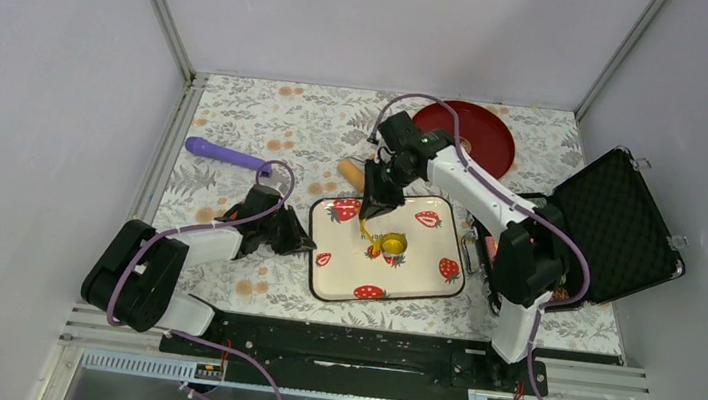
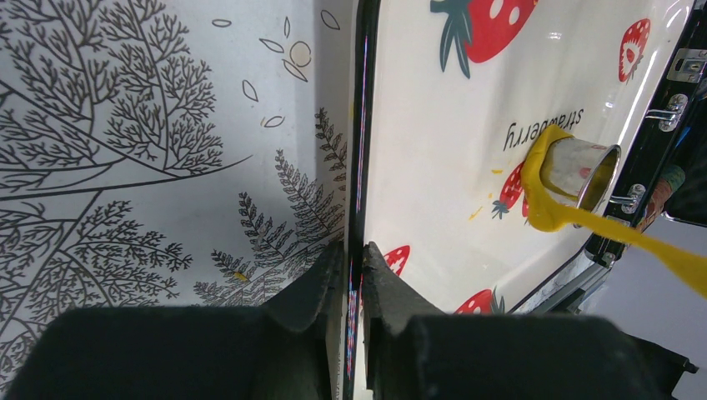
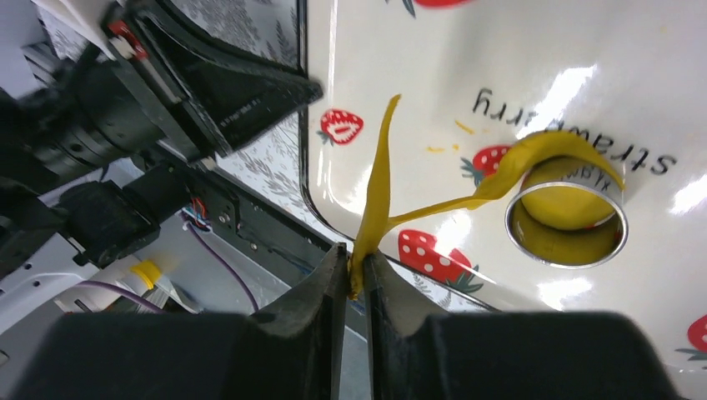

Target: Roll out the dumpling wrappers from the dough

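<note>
The white strawberry tray (image 1: 422, 278) lies mid-table. A round metal cutter ring (image 1: 393, 244) stands on it with yellow dough inside (image 3: 569, 207), round like a wrapper. My right gripper (image 1: 366, 218) is above the tray's left half, shut (image 3: 357, 273) on a thin strip of yellow dough (image 3: 379, 179). The strip hangs from the jaws and runs to the dough around the outside of the ring's base. My left gripper (image 1: 308, 245) is shut (image 2: 354, 260) on the tray's left rim (image 2: 360, 125). The ring (image 2: 584, 171) and the strip (image 2: 659, 250) also show in the left wrist view.
A purple rolling pin (image 1: 224, 154) lies at the back left on the floral mat (image 1: 268, 120). A tan wooden piece (image 1: 350, 171) lies behind the tray. A red plate (image 1: 478, 134) sits at the back. An open black case (image 1: 614, 225) stands at the right.
</note>
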Robot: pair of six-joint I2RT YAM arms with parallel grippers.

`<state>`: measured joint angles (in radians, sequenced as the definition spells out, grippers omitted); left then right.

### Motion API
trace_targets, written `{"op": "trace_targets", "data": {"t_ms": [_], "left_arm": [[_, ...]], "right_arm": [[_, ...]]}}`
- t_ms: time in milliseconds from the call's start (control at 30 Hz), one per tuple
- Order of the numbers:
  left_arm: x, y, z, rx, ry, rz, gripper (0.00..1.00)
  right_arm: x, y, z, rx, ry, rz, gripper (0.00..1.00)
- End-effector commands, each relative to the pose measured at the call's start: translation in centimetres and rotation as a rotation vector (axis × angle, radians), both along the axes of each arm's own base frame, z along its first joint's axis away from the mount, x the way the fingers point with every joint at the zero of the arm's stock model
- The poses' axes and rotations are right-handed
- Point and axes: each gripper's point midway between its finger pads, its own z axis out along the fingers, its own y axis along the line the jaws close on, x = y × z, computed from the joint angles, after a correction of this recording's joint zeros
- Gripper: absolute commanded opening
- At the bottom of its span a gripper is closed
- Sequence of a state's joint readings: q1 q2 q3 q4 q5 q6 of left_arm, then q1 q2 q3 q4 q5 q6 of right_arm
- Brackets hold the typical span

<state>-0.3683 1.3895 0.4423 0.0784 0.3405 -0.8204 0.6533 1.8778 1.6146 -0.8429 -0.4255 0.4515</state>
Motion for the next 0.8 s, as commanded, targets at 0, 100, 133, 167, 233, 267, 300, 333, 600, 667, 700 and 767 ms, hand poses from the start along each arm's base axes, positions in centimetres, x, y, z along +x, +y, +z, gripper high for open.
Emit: {"op": "trace_targets", "data": {"t_ms": [0, 100, 133, 167, 233, 267, 300, 333, 600, 667, 700, 767], "left_arm": [[-2.9, 2.8, -4.0, 0.144, 0.121, 0.034, 0.00], [-2.9, 2.7, -4.0, 0.144, 0.122, 0.032, 0.00], [-3.0, 2.7, -4.1, 0.145, 0.122, 0.033, 0.00], [-2.9, 2.7, -4.0, 0.143, 0.120, 0.032, 0.00], [-2.9, 2.7, -4.0, 0.142, 0.119, 0.032, 0.00], [-2.9, 2.7, -4.0, 0.143, 0.119, 0.033, 0.00], [-2.9, 2.7, -4.0, 0.144, 0.120, 0.033, 0.00], [-2.9, 2.7, -4.0, 0.143, 0.120, 0.033, 0.00], [-3.0, 2.7, -4.1, 0.143, 0.122, 0.031, 0.00], [-3.0, 2.7, -4.1, 0.143, 0.123, 0.031, 0.00], [-3.0, 2.7, -4.1, 0.143, 0.122, 0.032, 0.00], [-3.0, 2.7, -4.1, 0.143, 0.122, 0.031, 0.00]], "right_arm": [[2.0, 0.4, 1.9, -0.006, -0.054, 0.000, 0.21], [3.7, 0.2, 2.6, 0.010, -0.070, -0.031, 0.21], [4.3, 0.0, 2.7, 0.011, -0.074, -0.043, 0.21], [4.8, -0.3, 2.9, 0.012, -0.075, -0.052, 0.21], [5.8, -1.1, 3.1, 0.014, -0.075, -0.075, 0.21], [6.3, -1.5, 3.2, 0.018, -0.076, -0.087, 0.21], [6.7, -2.0, 3.4, 0.020, -0.077, -0.101, 0.21], [7.1, -2.5, 3.6, 0.024, -0.083, -0.113, 0.21], [8.7, -7.1, 4.9, 0.028, -0.108, -0.205, 0.22], [9.0, -8.1, 5.5, 0.031, -0.122, -0.226, 0.22], [9.2, -8.7, 5.7, 0.030, -0.127, -0.238, 0.22], [9.4, -9.7, 6.3, 0.027, -0.136, -0.254, 0.22]]}}
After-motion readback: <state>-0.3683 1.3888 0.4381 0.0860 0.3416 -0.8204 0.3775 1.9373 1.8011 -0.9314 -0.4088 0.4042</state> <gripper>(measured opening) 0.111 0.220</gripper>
